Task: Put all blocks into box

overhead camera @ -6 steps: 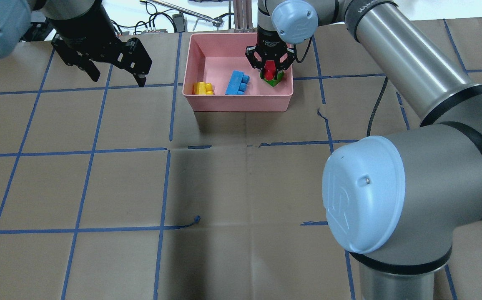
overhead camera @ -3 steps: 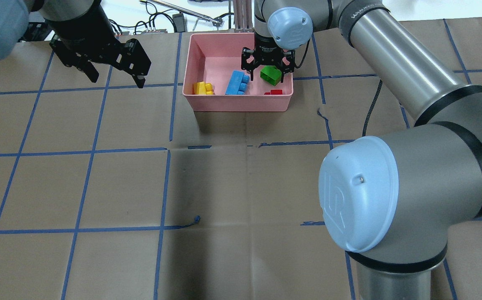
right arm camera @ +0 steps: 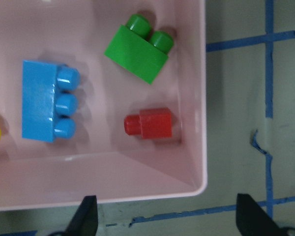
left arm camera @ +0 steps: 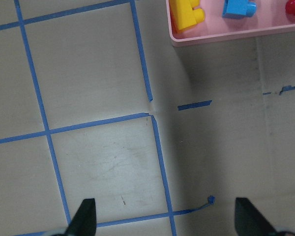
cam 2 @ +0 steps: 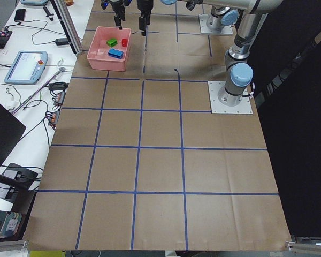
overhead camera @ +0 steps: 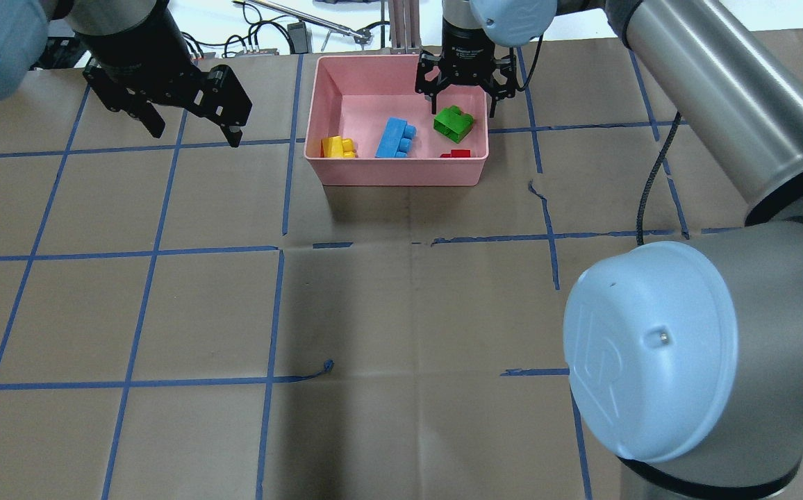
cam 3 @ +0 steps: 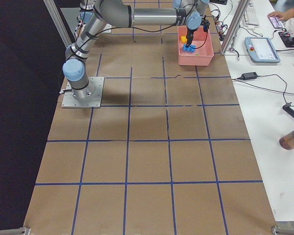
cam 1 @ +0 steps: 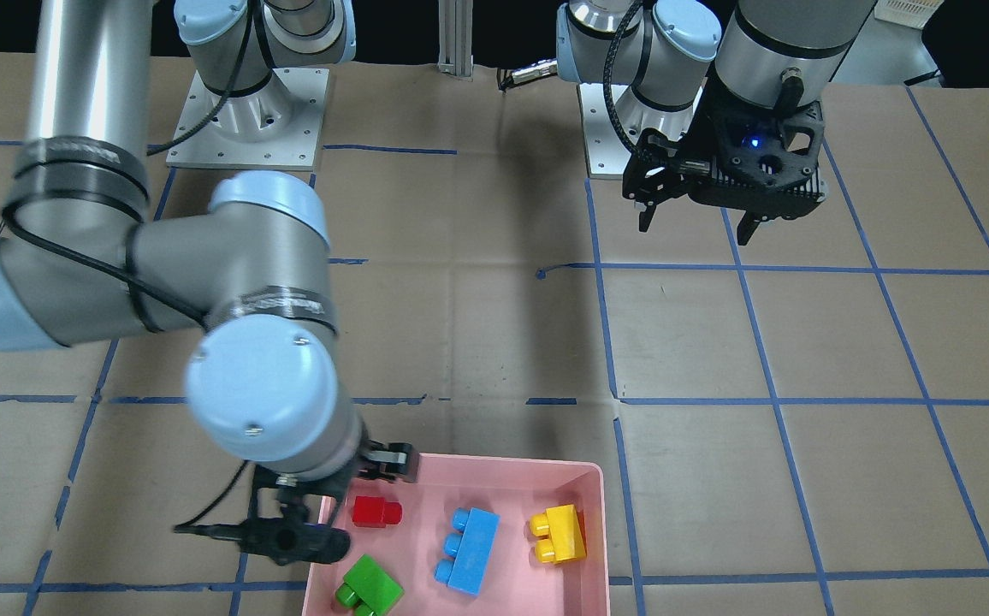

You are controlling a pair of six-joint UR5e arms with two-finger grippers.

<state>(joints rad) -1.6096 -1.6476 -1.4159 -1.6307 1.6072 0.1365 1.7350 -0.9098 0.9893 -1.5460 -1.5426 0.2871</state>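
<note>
The pink box (overhead camera: 401, 171) stands at the table's far middle and holds every block: yellow (overhead camera: 338, 147), blue (overhead camera: 395, 137), green (overhead camera: 453, 123) and red (overhead camera: 458, 153). In the front view the box's rim (cam 1: 503, 464) surrounds the red (cam 1: 376, 512), blue (cam 1: 467, 547), yellow (cam 1: 558, 533) and green (cam 1: 369, 586) blocks. My right gripper (overhead camera: 464, 104) hangs open and empty above the box's far right part; its wrist view shows the green (right arm camera: 139, 52), red (right arm camera: 150, 124) and blue (right arm camera: 48, 107) blocks below. My left gripper (overhead camera: 196, 128) is open and empty, above the table left of the box.
Brown paper with a blue tape grid (overhead camera: 276, 250) covers the table. Cables and an aluminium post (overhead camera: 401, 24) lie past the far edge behind the box. The arm bases (cam 1: 246, 115) stand at the robot's side.
My right gripper opened and let go of the red block, which now lies in the box's near right corner. The gripper then moved up and toward the far rim. The left arm stayed still.
</note>
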